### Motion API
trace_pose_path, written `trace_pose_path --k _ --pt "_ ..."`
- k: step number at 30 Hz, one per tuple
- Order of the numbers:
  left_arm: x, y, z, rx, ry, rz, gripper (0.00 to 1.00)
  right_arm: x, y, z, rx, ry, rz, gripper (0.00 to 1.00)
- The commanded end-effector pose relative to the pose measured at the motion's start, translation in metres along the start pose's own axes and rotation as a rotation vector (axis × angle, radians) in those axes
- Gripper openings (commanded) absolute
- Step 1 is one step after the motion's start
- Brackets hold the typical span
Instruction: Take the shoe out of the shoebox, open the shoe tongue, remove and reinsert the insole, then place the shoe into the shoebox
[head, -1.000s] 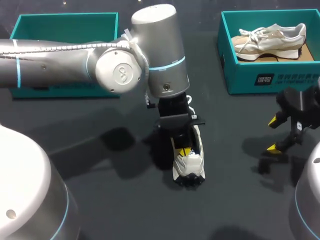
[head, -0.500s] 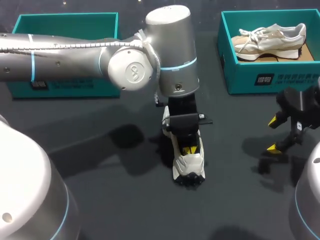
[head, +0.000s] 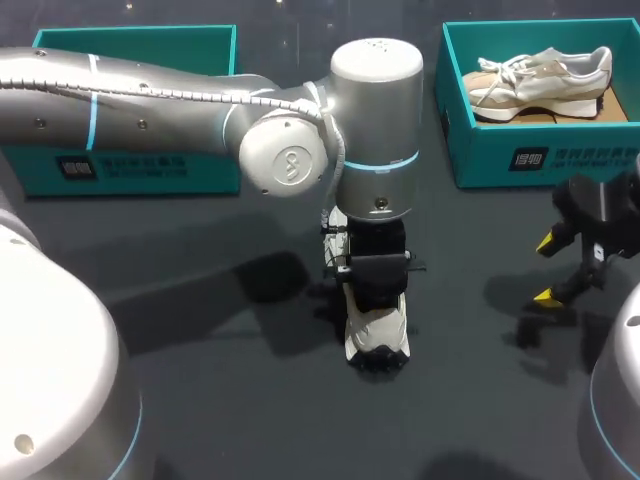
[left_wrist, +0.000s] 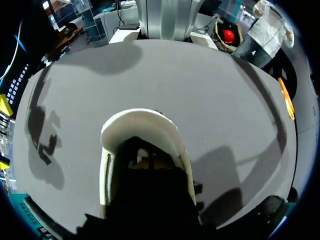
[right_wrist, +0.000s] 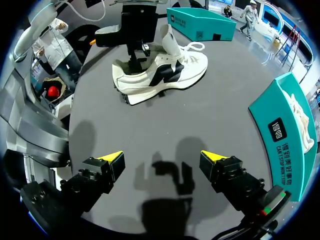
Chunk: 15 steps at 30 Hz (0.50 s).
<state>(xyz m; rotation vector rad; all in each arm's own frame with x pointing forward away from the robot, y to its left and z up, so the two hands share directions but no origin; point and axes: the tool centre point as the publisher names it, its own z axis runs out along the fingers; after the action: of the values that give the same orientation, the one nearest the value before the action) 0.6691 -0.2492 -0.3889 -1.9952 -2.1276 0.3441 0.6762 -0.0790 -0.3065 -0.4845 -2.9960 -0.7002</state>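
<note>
1. Head view: a white shoe (head: 378, 335) with dark side panels stands on its sole on the dark tabletop (head: 470, 400). It sits just below frame centre, with its heel end toward the lower edge.
2. The left arm (head: 150, 95) comes in from the left edge and crosses the upper half of the frame. Its wrist hangs straight over the shoe.
3. The left gripper (head: 376, 290) goes down into the shoe's opening. Its tips are hidden there, but it is closed.
4. Left wrist view: the gripper's dark body fills the mouth of the shoe. The white heel collar curves round just ahead of it.
5. The right gripper (head: 548, 270) is at the right edge, mid-height, well apart from the shoe. Its fingers (right_wrist: 112, 159) are spread wide with only bare tabletop between them.
6. Right wrist view: the shoe is ahead of the right gripper, side-on. The tongue (right_wrist: 167, 37) stands up and the laces (right_wrist: 192, 48) lie beyond it toward the toe. The left gripper is planted in the heel-side opening.
7. A teal shoebox (head: 520, 155) sits at upper right of the head view, with a second pale shoe (head: 540, 75) lying inside.
8. A second teal shoebox (head: 150, 170) sits at upper left, partly behind the left arm.
</note>
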Motion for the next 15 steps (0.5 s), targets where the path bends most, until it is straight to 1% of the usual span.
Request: trace_pose_path --k 1,3,7,10,12,15 --pt "-0.01 0.012 0.021 0.006 0.011 -0.017 0.0 0.002 0.0 0.0 0.002 -0.003 0.001 1.0" --pt "-0.011 0.014 0.019 0.002 0.009 -0.024 0.0 0.002 0.0 0.0 0.002 -0.003 0.001 1.0" --pt "-0.01 0.005 -0.004 -0.033 -0.038 -0.011 0.0 0.002 0.0 0.0 0.002 -0.003 0.001 1.0" --pt "-0.01 -0.003 -0.018 -0.063 -0.041 -0.003 0.0 0.002 0.0 0.0 0.002 -0.003 0.001 1.0" --pt "-0.009 -0.007 -0.023 -0.082 -0.042 -0.002 0.0 0.002 0.0 0.0 0.002 -0.003 0.001 1.0" --pt "-0.006 -0.009 -0.023 -0.114 -0.02 -0.023 0.0 0.002 0.0 0.0 0.002 -0.003 0.001 1.0"
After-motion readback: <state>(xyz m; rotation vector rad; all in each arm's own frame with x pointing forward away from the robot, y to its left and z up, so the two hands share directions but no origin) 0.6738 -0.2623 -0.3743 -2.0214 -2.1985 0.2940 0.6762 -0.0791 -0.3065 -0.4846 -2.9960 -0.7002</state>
